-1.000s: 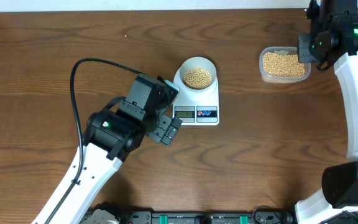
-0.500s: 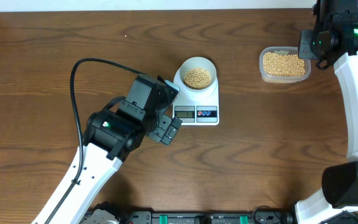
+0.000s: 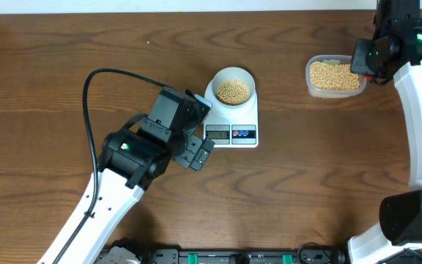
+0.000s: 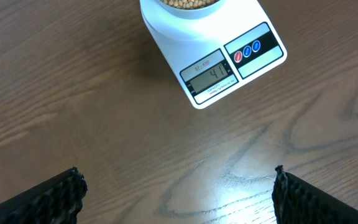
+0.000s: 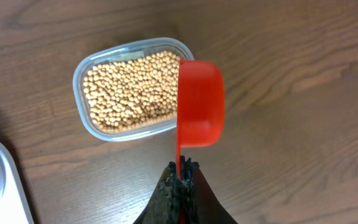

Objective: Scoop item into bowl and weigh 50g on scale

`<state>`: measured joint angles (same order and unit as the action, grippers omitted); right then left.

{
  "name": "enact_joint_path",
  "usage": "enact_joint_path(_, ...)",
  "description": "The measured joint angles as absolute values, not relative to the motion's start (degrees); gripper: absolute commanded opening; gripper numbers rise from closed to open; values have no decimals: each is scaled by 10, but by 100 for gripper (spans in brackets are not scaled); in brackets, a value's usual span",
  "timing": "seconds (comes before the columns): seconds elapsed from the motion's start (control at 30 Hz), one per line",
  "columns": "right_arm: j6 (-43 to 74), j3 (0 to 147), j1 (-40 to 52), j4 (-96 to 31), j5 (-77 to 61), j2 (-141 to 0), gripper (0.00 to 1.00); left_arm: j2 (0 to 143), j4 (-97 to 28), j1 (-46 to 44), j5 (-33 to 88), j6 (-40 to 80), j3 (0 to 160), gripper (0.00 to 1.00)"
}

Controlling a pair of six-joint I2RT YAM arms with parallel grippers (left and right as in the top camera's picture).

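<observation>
Dark wood-grain desk [image 3: 306,183], seen mid-task. Centre: white scale [image 3: 251,116] carrying the pale bowl [image 3: 232,70], which holds a shallow heap of tan beans [image 3: 233,91]. The display [image 4: 211,76] reads 41, so the target of 50 is, by my reckoning, not yet met. Far right: clear plastic tub [image 5: 78,87], well apart from the scale, holding the bulk supply of beans. Right jaws are pressed together on the handle of a red scoop [image 5: 199,102], whose cup looks empty and hangs over the tub's right edge. Left jaws stand wide apart, holding nothing, just beside the scale's front-left corner, with the display in their camera's view. Done: most of the weight is in the bowl. Left: probably one small part-scoop from the tub, tipped gently into the bowl, then a check of the reading. Overshoot looks the main risk, since a full scoop would likely exceed the shortfall.
</observation>
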<state>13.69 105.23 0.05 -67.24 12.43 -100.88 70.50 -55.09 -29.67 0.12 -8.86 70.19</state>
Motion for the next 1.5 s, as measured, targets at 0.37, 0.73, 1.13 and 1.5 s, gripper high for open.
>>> enact_joint_path(0.37,168,1052,-5,-666,120,-1009,1,705,-551,-297,1,-89,702,98)
enact_joint_path(0.73,174,1052,-5,-638,114,-1027,1,705,-551,-297,1,-89,702,98)
enact_joint_path(1.13,123,1052,29,-575,116,-1146,1,705,-551,-297,1,-89,702,98)
enact_joint_path(1.5,75,1052,38,-566,132,-1173,1,705,-551,-297,1,-89,702,98)
